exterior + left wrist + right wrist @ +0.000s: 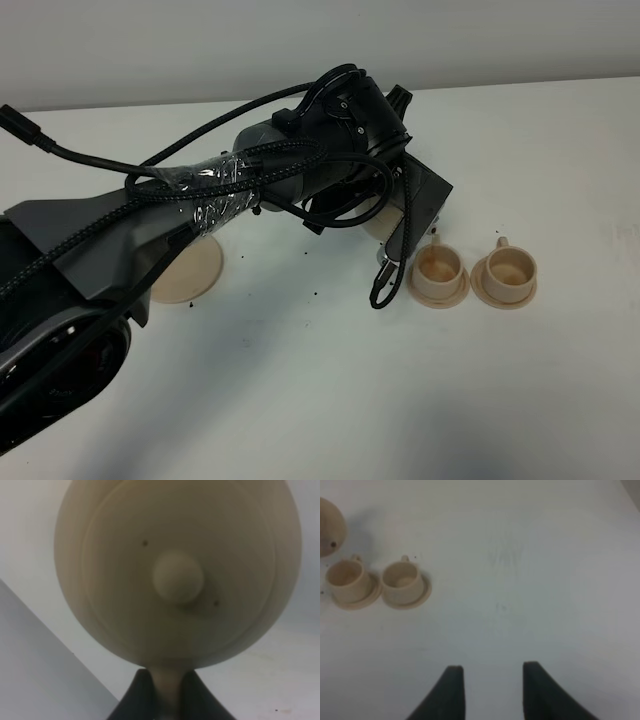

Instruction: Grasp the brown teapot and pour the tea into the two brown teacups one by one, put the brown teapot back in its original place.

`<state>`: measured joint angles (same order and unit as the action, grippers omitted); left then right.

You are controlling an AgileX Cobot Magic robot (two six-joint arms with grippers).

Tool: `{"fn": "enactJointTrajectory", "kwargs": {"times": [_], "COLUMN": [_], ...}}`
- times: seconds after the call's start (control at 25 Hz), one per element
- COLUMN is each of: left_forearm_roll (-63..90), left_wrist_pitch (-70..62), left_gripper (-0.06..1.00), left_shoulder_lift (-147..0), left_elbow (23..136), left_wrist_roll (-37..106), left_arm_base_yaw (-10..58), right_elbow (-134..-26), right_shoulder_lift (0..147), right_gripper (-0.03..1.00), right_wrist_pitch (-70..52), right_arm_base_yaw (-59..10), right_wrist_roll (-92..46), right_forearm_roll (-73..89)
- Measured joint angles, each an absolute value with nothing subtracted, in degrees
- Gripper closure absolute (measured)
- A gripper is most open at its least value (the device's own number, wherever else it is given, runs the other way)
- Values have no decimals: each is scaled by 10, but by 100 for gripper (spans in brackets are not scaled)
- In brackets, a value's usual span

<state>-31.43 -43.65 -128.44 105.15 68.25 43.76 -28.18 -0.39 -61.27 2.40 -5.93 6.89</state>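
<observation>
The left tool [167, 682] is closed on the loop handle [167, 695] of the teapot [177, 575]. The dark fingers [137, 700] press the handle from both sides. In the left wrist view the teapot's round lid and its knob [178, 577] face the camera and fill most of the picture.

From the high camera the teapot [378, 220] shows only as a pale patch under the left arm's wrist [350, 120] and looped cables [345, 215]. It sits near the middle of the bench [330, 400], just beside the left cup [437, 268] on the side toward the far edge. Whether its spout is over that cup cannot be told.

The left cup and the right cup [508, 272] each stand upright on their own saucers [520, 298]. The saucers touch or nearly touch, on the right half of the bench with the small handles pointing to the far edge.

The flat round dish [195, 272] lies on the left half of the bench, well apart from the cups. It is bare and partly covered by the arm. A few dark specks [315, 293] are scattered on the white surface.

The right tool [492, 680] hangs over bare bench well to the right of the cups. Its two fingers [451, 692] are spread apart and hold nothing.
</observation>
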Motion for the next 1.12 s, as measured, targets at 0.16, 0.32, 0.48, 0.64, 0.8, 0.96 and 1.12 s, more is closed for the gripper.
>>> {"fn": "enactJointTrajectory", "kwargs": {"times": [0.16, 0.32, 0.48, 0.64, 0.8, 0.96, 1.12], "left_forearm_roll": [-314, -314, -318, -319, -319, -319, -320], "left_wrist_pitch": [-436, -430, -425, -417, -415, -412, -401], "left_gripper": [79, 79, 79, 79, 79, 79, 79], "left_shoulder_lift": [-1284, -1284, -1284, -1284, -1284, -1284, -1284], "left_elbow": [1051, 1051, 1051, 1051, 1051, 1051, 1051], "left_wrist_roll": [705, 722, 728, 743, 758, 779, 796], "left_arm_base_yaw": [438, 438, 442, 446, 446, 446, 447], "right_elbow": [-282, -282, -282, -282, -282, -282, -282], "right_shoulder_lift": [-4, -4, -4, -4, -4, -4, -4], "right_gripper": [66, 66, 66, 66, 66, 66, 66], "right_wrist_pitch": [-613, -613, -613, -613, -613, -613, -613], "right_arm_base_yaw": [24, 24, 24, 24, 24, 24, 24], "right_wrist_roll": [-59, -59, -59, -59, -59, -59, -59], "right_forearm_roll": [69, 69, 69, 69, 69, 69, 69]}}
